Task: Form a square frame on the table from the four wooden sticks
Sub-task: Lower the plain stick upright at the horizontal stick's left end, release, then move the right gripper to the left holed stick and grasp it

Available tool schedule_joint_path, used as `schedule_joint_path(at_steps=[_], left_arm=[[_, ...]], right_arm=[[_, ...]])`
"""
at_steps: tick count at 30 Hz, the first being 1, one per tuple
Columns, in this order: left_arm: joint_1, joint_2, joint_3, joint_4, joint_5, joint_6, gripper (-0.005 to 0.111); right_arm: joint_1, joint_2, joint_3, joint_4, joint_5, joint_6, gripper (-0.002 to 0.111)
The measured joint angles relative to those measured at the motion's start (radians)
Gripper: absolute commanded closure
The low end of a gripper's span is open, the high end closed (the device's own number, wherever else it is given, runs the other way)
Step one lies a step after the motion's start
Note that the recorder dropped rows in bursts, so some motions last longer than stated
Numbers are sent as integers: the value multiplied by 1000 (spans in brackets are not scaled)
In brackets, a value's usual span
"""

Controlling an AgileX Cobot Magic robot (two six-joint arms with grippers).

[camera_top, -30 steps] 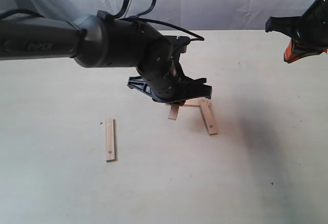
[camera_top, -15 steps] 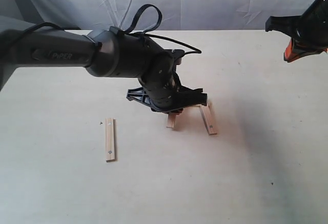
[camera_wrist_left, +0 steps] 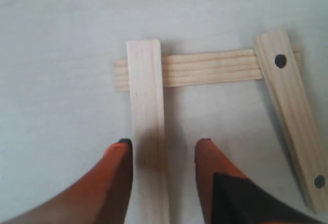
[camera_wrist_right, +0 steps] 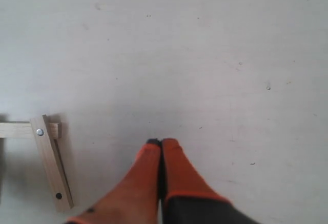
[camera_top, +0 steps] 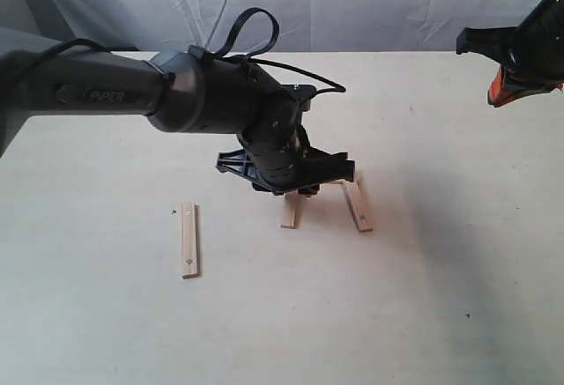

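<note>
The left tool [camera_wrist_left: 163, 143] is hovering low with its jaws standing moderately wide, straddling a pale wooden stick without clamping it: one orange fingertip [camera_wrist_left: 122, 149] is sitting right at one long edge of this straddled stick [camera_wrist_left: 147, 111], while the other fingertip is standing clear of the opposite edge, with a strip of bare bench [camera_wrist_left: 61, 39] showing in the gap. Just ahead of the fingertips, the far end of the straddled stick is lying on top of a cross stick [camera_wrist_left: 205, 69], which is running crosswise to the tool and poking a short stub out past the overlap. At the cross stick's other end, off to one side of the tool, a holed stick [camera_wrist_left: 292, 126] is resting over it, tilted so that it is splaying away from the straddled stick as it runs back alongside the tool; a dark hole is showing near each of its ends. Together these three are making an open shape with the side nearest the tool unclosed. Well apart from the tool, on the side away from the holed stick, the fourth stick [camera_top: 189, 240] is lying flat and alone. The right tool [camera_wrist_right: 161, 143] is hanging high above the bench with its fingers pressed together on nothing, well beyond the holed stick
</note>
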Motion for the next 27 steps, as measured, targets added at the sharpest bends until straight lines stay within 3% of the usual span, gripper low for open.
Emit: schedule_joint_path(at_steps=[2,5,7,12,18,23,27], left_arm=[[0,-3,0,0,8,0,70],[17,-52,0,0,51,11,96],[60,-107,-6,22,103,41,107],[199,-228,-8,92,226,114,107],[444,-342,-8,-174,294,458,107],[605,-386,-8,-224,355,553,107],[695,-422,9,-272,366,609,107]], right_arm=[[0,0,0,0,0,0,109],[0,0,0,0,0,0,109],[0,0,0,14,5,0,109],[89,0,0,40,26,-15,109],[394,0,0,69,9,-1,109],[553,12,0,78,-51,43,109],[661,77,-30,82,-62,76,109]])
